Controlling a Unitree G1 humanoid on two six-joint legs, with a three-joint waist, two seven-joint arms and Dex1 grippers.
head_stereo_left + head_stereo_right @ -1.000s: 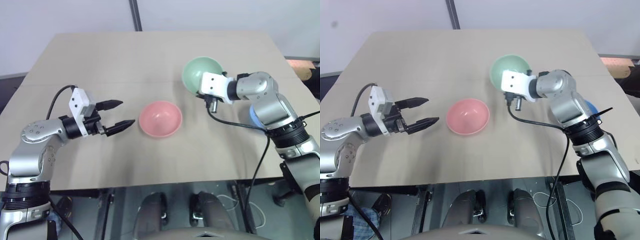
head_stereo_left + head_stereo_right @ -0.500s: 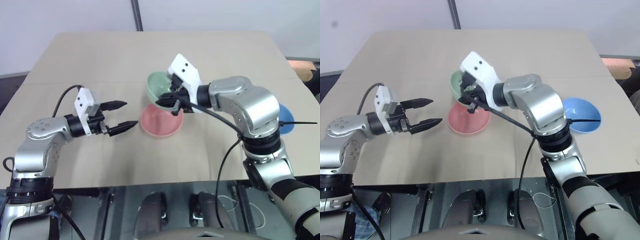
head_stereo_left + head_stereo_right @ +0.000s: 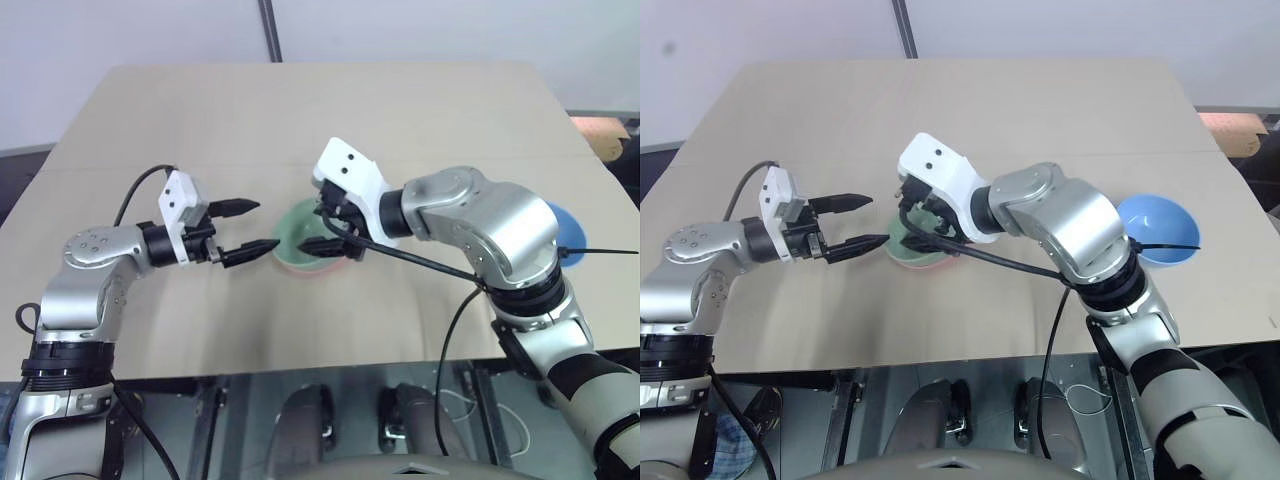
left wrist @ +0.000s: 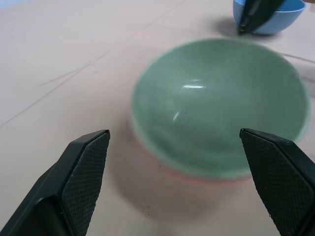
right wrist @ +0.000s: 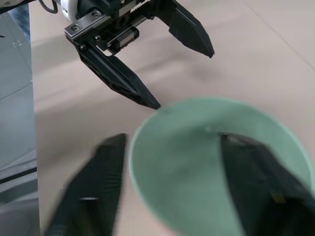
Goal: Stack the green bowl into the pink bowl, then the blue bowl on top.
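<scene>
Now the glossy mint green bowl [image 4: 219, 108] sits nested in the pink bowl [image 4: 197, 178].

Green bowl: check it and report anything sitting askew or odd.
Nothing stands out. The green bowl sits upright, nested in the pink bowl, whose rim peeks out below it. The open right gripper straddles its rim. The blue bowl stands apart, upright.

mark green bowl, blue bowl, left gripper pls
green bowl [image 4: 216, 108]: left wrist view, inside of the bowl.
blue bowl [image 3: 1160, 222]: right eye view, inner wall.
left gripper [image 3: 250, 228]: left eye view, gap between the open fingertips.
</scene>
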